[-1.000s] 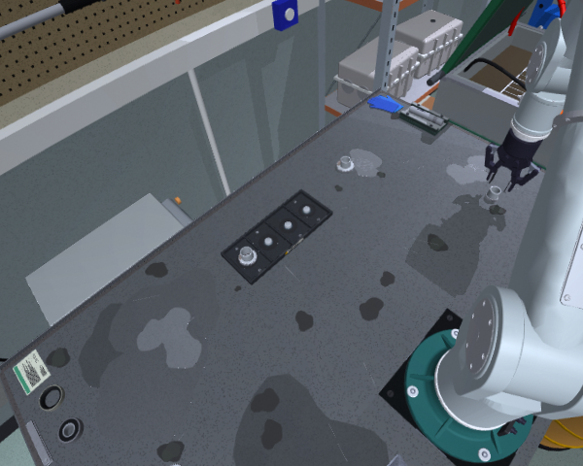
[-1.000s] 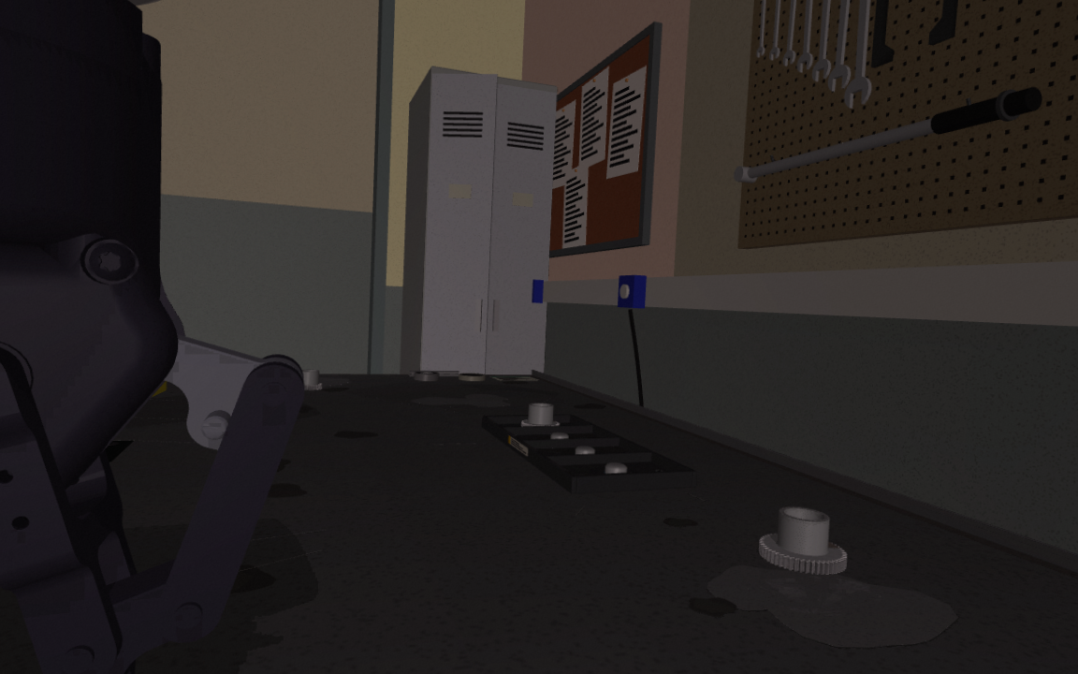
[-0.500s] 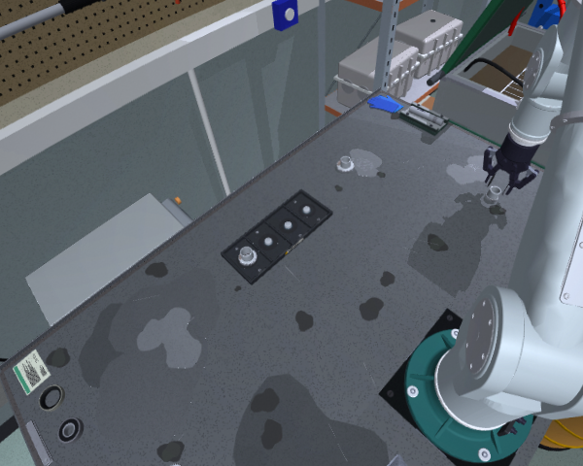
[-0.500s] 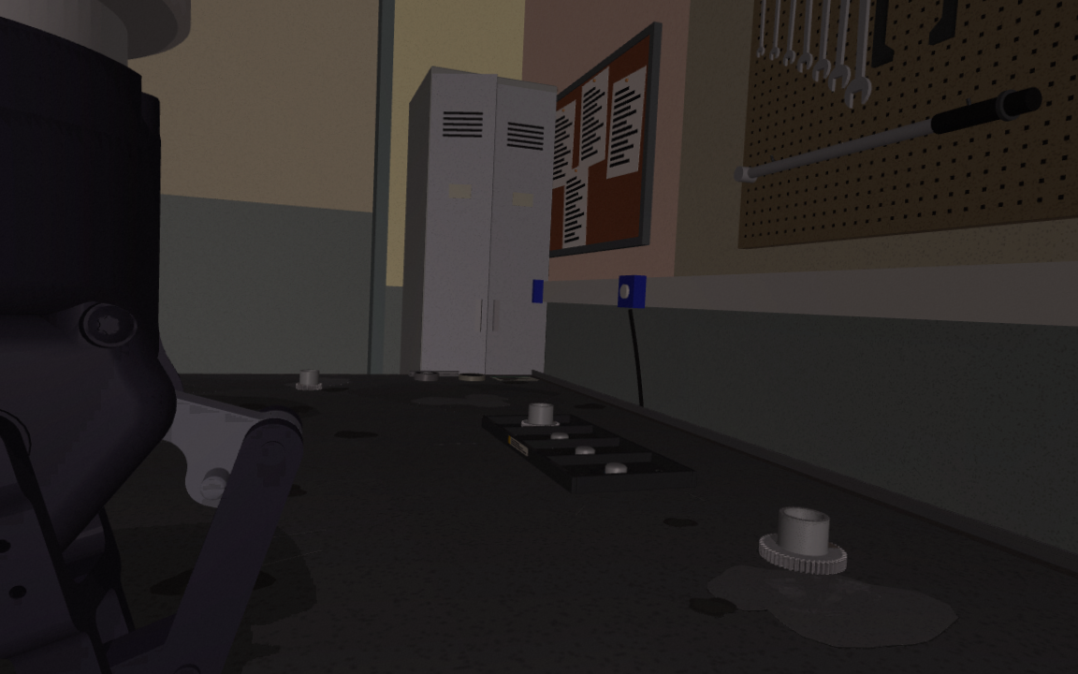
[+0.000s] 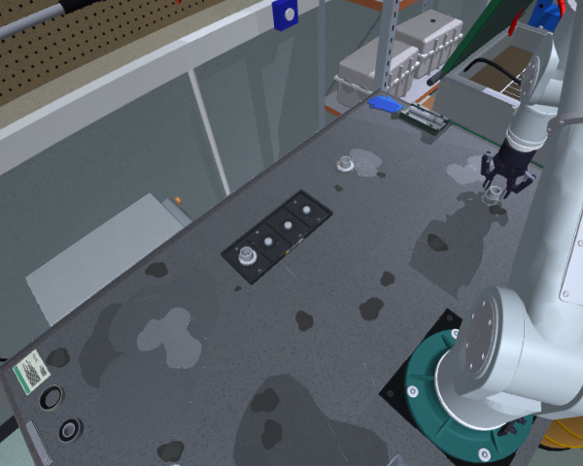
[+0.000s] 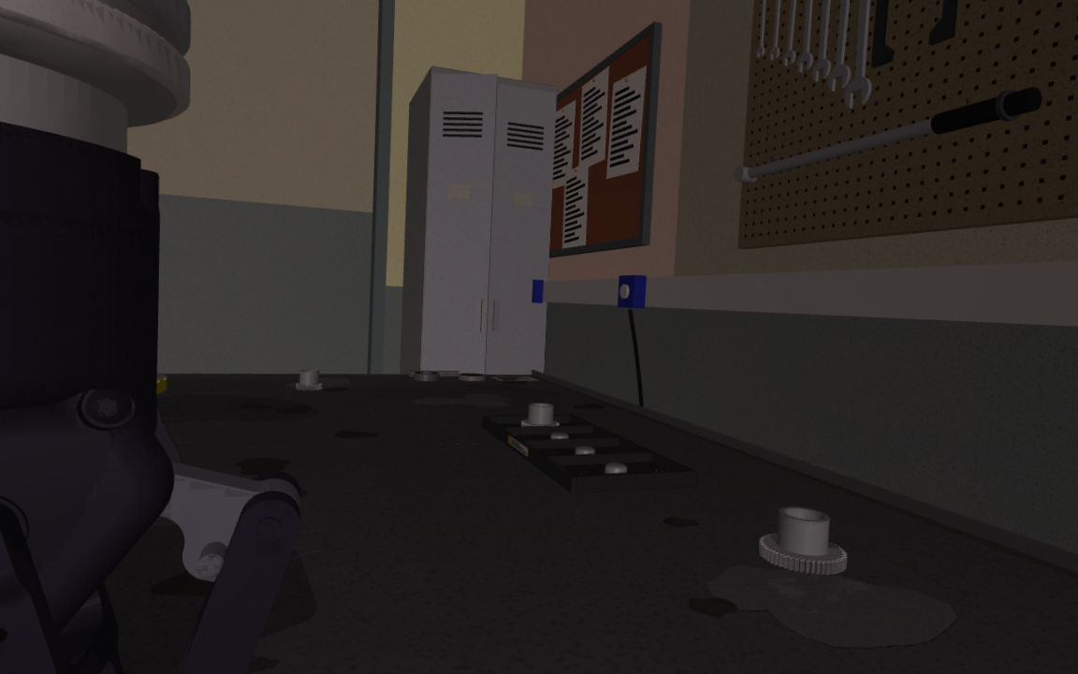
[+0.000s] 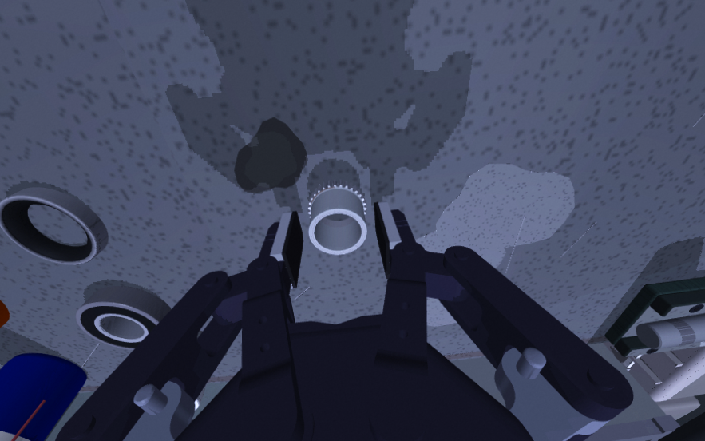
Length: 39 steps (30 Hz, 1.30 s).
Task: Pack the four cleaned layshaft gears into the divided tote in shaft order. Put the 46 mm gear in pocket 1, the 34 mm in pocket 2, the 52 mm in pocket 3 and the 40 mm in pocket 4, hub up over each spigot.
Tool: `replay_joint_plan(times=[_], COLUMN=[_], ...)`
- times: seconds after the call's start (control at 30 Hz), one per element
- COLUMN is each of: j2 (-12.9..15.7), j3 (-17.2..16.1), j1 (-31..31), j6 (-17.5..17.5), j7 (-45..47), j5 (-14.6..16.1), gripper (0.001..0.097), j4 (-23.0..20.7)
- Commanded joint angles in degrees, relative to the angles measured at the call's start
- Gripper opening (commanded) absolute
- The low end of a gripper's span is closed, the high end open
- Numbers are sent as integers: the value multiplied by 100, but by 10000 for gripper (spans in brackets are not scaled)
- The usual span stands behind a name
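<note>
A small grey gear stands hub up on the bench near its right edge, directly under my gripper. My gripper is open and holds nothing, its fingers on either side of the gear's hub. The black divided tote lies mid-bench, with one gear seated in its nearest end pocket and bare spigots in the other three. A second loose gear sits hub up near the bench's wall-side edge, and a third stands farther off.
A green tray with a cylinder in it lies at the bench's far corner, beside a blue block. Two bearing rings lie close to the gripper's left in the wrist camera. The robot base fills the near right corner.
</note>
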Motion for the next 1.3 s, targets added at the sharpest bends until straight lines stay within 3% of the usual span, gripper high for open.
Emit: replay_joint_plan(times=[0.0, 0.37, 1.03, 1.27], j2=[-7, -4, 3, 6], j3=[1, 1, 0, 0], j1=[0, 0, 0, 0], j6=[1, -2, -5, -6], j7=[0, 0, 0, 0], j5=[0, 0, 0, 0], gripper=[500, 490, 90, 80], j4=[-1, 0, -1, -2])
